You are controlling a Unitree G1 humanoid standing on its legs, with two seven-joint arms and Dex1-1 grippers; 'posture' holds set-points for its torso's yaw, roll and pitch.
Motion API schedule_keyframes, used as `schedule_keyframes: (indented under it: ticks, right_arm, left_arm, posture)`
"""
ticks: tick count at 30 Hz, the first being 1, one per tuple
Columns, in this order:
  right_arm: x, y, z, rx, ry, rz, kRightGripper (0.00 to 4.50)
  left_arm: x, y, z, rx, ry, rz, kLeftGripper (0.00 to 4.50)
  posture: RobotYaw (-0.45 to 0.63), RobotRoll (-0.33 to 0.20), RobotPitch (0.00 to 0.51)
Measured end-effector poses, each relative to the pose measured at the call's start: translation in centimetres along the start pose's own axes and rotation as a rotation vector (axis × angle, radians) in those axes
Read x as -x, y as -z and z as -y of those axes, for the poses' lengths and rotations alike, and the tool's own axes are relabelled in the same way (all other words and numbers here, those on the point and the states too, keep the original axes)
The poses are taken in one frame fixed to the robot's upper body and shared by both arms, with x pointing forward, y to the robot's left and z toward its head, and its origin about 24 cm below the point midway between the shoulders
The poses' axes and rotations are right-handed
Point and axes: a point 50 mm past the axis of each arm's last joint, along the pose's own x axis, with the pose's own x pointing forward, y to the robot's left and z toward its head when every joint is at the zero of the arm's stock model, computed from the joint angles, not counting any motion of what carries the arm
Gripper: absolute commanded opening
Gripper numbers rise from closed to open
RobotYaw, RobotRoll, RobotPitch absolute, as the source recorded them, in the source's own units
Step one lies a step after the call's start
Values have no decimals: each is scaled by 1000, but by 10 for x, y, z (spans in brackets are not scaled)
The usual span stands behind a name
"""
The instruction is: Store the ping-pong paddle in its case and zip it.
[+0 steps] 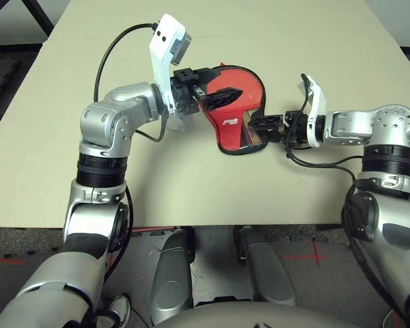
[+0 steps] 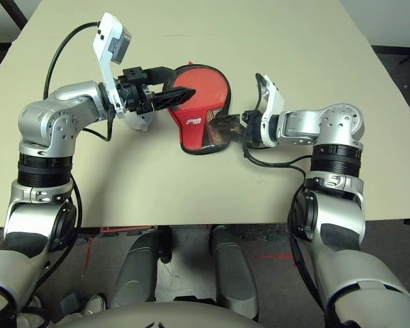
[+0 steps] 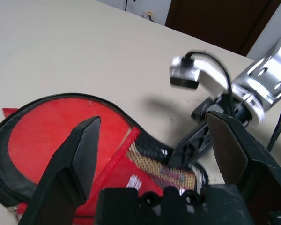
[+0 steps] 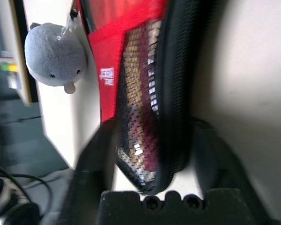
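The red case with its black zipper edge lies flat on the table's middle, its narrow end pointing toward me. Through the mesh pocket I see the striped handle of the ping-pong paddle inside; whether the red round area is its face or the case's fabric I cannot tell. A flap edge near the round part stands slightly lifted. My left gripper hovers open over the round part, reaching in from the left. My right gripper comes from the right and is closing on the case's narrow end.
A small grey plush toy sits on the beige table just left of the case, under my left wrist. Bare tabletop stretches all around. The table's front edge runs close to my body; dark floor lies beyond the sides.
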Motion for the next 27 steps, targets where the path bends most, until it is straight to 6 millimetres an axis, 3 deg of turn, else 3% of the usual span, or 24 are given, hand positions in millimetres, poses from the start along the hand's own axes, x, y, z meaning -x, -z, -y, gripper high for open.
schedule_keyframes:
  ticks: [5, 6, 10, 14, 22, 27]
  right_arm:
    - [-1, 0, 4, -54, -8, 19, 207]
    - [0, 0, 4, -57, -11, 23, 25]
    - [3, 1, 5, -28, 5, 19, 25]
    - [26, 10, 19, 34, 50, 12, 25]
    - [70, 60, 29, 134, 88, -137, 25]
    - [72, 80, 23, 159, 84, -170, 25]
  left_arm:
    - [2, -2, -2, 1, -21, 16, 4500]
    - [2, -2, -3, 1, -23, 17, 4500]
    - [1, 0, -4, 10, -23, 20, 4500]
    - [0, 0, -5, 14, -23, 23, 4500]
    - [0, 1, -6, 11, -26, 25, 4500]
    - [-2, 2, -6, 12, -17, 28, 4500]
  posture:
    - [59, 0, 231]
    - [57, 0, 231]
    - [51, 0, 233]
    - [40, 0, 236]
    - [3, 0, 236]
    - [-20, 0, 233]
